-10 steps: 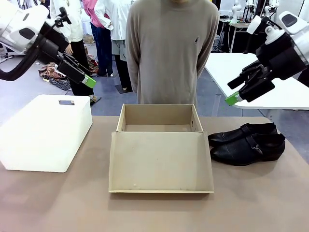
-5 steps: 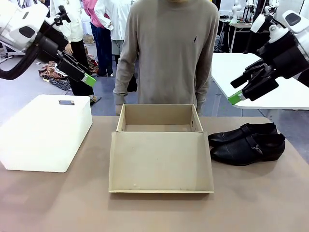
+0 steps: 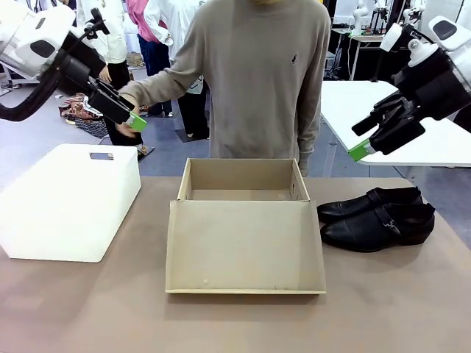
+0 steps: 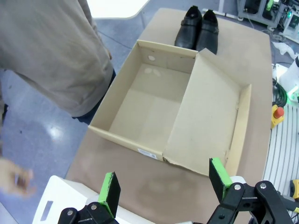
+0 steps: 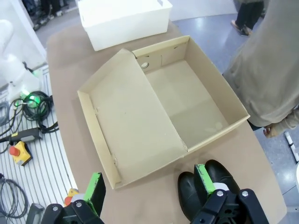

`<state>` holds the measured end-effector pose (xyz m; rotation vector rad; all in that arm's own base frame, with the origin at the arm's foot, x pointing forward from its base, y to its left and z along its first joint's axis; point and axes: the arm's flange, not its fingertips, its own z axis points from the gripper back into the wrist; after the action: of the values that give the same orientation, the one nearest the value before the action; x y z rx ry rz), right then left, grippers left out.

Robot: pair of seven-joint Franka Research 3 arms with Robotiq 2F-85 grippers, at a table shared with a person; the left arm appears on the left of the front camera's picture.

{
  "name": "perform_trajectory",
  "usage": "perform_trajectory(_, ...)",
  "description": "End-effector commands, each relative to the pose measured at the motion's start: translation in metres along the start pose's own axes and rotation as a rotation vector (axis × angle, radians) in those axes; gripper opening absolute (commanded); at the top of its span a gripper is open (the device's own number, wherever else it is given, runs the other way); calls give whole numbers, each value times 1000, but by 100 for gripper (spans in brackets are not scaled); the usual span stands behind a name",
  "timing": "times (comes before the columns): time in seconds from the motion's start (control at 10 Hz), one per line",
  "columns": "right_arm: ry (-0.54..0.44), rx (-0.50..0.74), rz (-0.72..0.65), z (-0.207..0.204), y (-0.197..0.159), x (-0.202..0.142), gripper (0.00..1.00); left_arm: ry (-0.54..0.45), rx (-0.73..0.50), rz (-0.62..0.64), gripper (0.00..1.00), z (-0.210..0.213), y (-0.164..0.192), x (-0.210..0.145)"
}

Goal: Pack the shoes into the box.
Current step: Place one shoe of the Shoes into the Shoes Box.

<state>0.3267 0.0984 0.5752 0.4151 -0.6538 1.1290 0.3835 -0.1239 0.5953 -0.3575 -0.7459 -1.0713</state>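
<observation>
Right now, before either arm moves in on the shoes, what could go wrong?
1. The person's hand is right beside the left gripper; moving that arm could strike it.
2. The shoes lie touching, side by side; the right gripper, fingers open, may catch or shove both.
3. The box has its lid lying open flat towards the robot; a low pass could snag it.

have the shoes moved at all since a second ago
No. The shoes still lie side by side right of the box, toes toward its right wall, same gap as before.
</observation>
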Motion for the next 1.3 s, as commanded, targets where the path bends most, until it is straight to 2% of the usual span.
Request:
perform_trajectory(0.0, 85, 2, 65, 15, -18, 9, 100, -13, -17, 2, 100, 0, 1, -1)
perform_trajectory(0.5, 377, -156, 128, 34, -65, 2, 100, -13, -17, 2, 100, 0, 1, -1)
perform_trajectory(0.8, 548, -132, 202, 34, -102, -11, 100, -13, -17, 2, 100, 0, 1, -1)
perform_trajectory(1.2, 636, -122, 220, 23, -135, -23, 100, -13, -17, 2, 100, 0, 1, -1)
